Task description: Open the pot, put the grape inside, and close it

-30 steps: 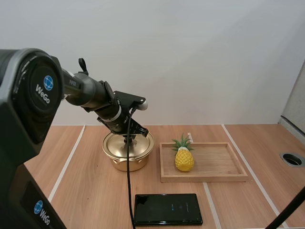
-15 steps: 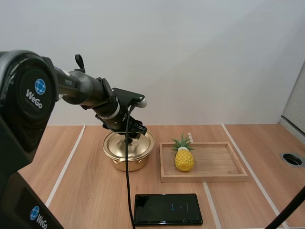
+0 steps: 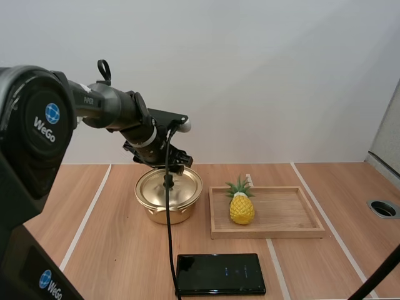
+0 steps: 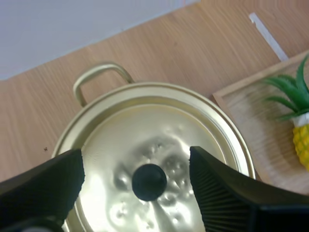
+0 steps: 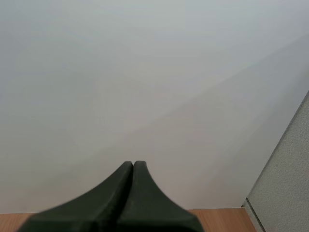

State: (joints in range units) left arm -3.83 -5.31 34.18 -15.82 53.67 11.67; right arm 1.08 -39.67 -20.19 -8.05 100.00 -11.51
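Nearest on the wooden surface [image 3: 112,250], which is crossed by white lines, a black glass-topped slab is laid flat. Farther back and to the left the gold pot [image 3: 167,211] is set, its lid [image 3: 164,187] seated on it. Just right of the pot, apart from it, a wooden tray [image 3: 281,215] is placed, and a yellow pineapple [image 3: 241,209] is stood at the tray's left end. In the high view the left arm [image 3: 115,109] is seen reaching in from the left, with the left jaws held over the lid; their spread cannot be judged there. It is supplied by the left wrist view: the left jaws are held wide apart, ribbed faces turned inward, with the lid's black knob [image 4: 149,181] seen between them, touched by neither, and nothing gripped. In the right wrist view the right jaws are pressed together into one dark wedge, nothing between them. Far right, a round opening [image 3: 382,209] is let into the surface beside a grey partition [image 3: 389,125]; behind everything a plain pale wall [image 3: 262,75] is seen.
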